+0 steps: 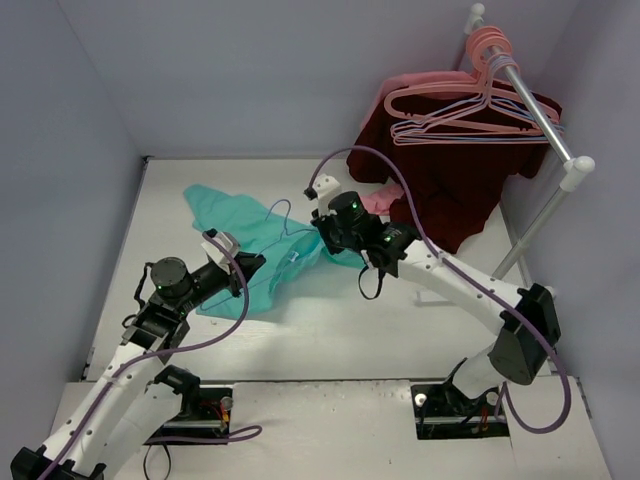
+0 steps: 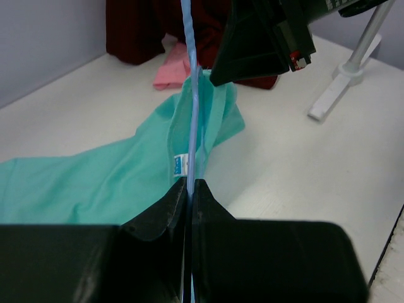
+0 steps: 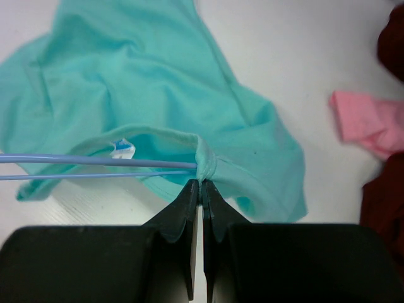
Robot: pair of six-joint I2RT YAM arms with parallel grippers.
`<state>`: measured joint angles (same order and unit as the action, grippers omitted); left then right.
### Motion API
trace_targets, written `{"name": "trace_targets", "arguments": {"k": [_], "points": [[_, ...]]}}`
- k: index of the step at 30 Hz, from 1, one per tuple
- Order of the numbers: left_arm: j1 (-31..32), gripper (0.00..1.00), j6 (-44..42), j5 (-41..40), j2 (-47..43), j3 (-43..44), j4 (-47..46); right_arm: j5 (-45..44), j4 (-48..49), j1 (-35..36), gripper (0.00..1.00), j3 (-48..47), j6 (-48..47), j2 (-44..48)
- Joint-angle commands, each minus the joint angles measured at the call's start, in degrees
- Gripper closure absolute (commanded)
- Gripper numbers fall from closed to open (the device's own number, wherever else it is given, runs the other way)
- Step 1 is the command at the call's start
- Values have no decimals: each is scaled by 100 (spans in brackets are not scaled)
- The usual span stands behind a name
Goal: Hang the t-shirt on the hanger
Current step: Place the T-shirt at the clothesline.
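The teal t-shirt [image 1: 235,235] lies crumpled on the white table, its collar lifted. The thin light-blue hanger [image 1: 288,214] runs into the collar opening. My left gripper [image 1: 255,263] is shut on the hanger's wire [image 2: 192,113], its tips [image 2: 190,184] high above the shirt [image 2: 95,183]. My right gripper [image 1: 320,240] is shut on a bunched fold of the t-shirt collar [image 3: 206,165], its tips [image 3: 202,184] next to the end of the two hanger wires [image 3: 95,161]. The rest of the shirt [image 3: 139,76] spreads out beyond.
A small pink cloth [image 1: 378,203] and a dark maroon garment [image 1: 450,180] lie at the back right. Pink hangers [image 1: 470,105] hang on a rack pole [image 1: 535,100] whose white foot [image 2: 341,88] stands on the table. Grey walls close the left and back.
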<state>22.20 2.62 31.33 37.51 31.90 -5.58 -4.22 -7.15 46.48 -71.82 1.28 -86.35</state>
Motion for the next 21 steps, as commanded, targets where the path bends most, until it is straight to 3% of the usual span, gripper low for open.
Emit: {"name": "trace_targets", "arguments": {"k": [1, 8, 14, 21], "points": [[30, 100, 244, 395, 141, 377, -1282, 472, 89, -21, 100, -726, -772, 507], [29, 100, 448, 294, 411, 941, -1934, 1396, -209, -14, 100, -1838, -1828, 568], [30, 100, 1049, 19, 863, 1171, -3106, 1777, -244, 91, 100, -2462, -2042, 264], [30, 100, 1429, 318, 1221, 983, -3860, 2122, -284, 251, 100, -2736, -2182, 30]]}}
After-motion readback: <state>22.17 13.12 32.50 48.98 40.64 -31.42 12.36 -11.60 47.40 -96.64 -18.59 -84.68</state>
